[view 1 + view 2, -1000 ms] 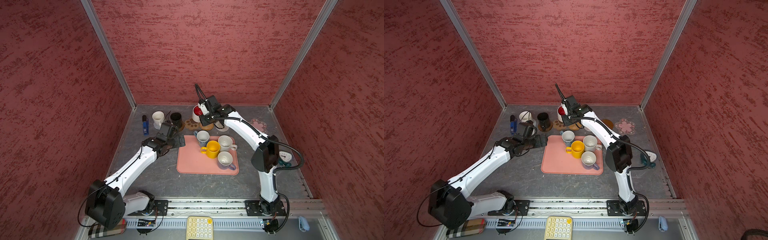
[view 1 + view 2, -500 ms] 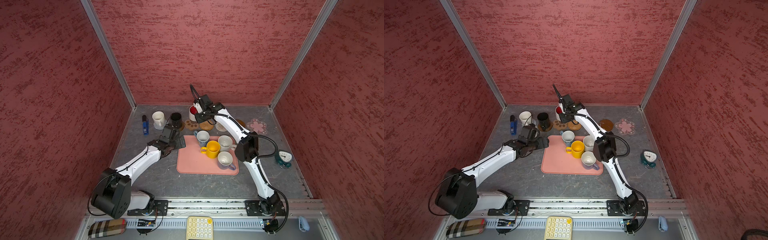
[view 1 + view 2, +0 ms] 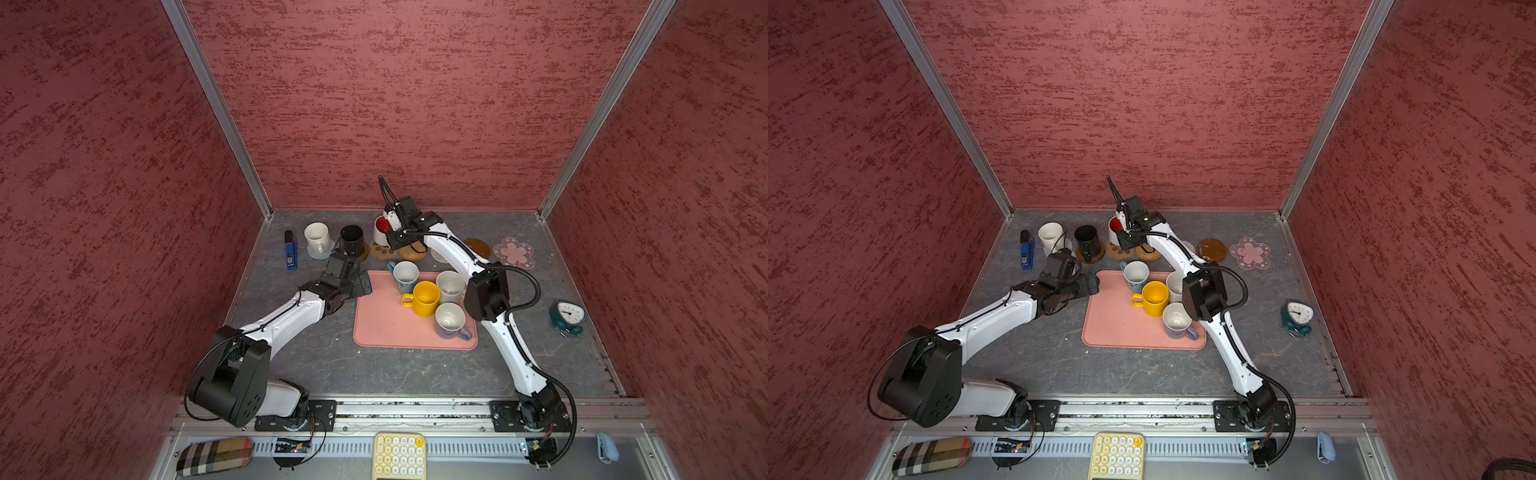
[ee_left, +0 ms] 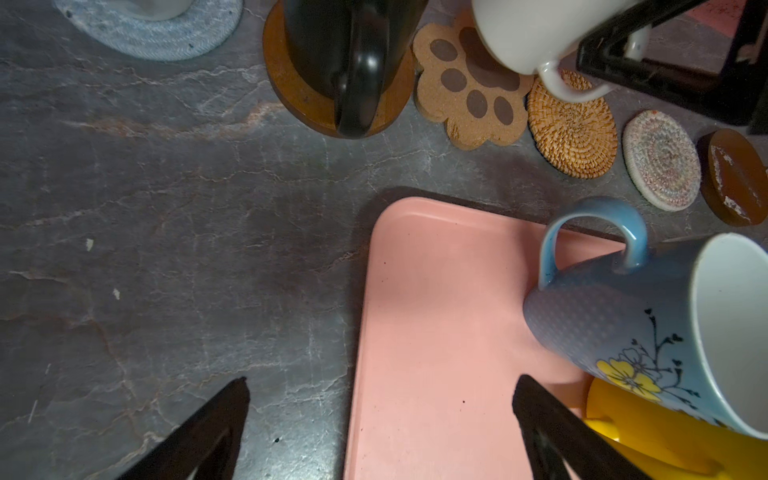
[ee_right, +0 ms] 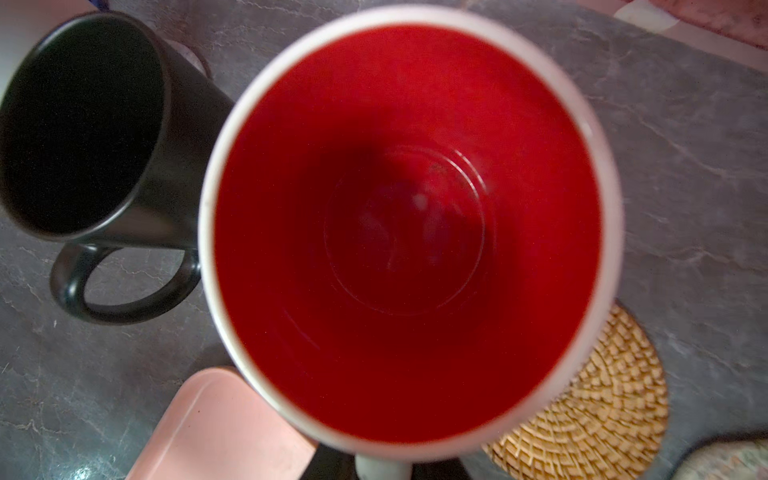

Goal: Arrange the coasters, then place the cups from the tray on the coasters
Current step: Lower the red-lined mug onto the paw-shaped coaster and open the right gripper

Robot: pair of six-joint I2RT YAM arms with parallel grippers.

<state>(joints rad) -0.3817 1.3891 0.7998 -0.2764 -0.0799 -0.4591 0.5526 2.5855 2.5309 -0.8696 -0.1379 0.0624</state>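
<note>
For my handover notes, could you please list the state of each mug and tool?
left tool, open.
red-lined mug, held by right tool at paw coaster.
right tool, shut on that mug's handle.
far white mug, upright on grey coaster.
black mug, upright on brown coaster.
blue mug, upright on tray.
yellow mug, upright on tray.
near white mug, upright on tray.
lavender mug, upright on tray.

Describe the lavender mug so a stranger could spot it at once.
Find the salmon-pink tray in the middle of the grey table. Four mugs cluster on its right half; the lavender mug is the one nearest the robot's bases. Unlike the yellow mug, blue mug and white mug behind it, its outside is pale purple.
</note>
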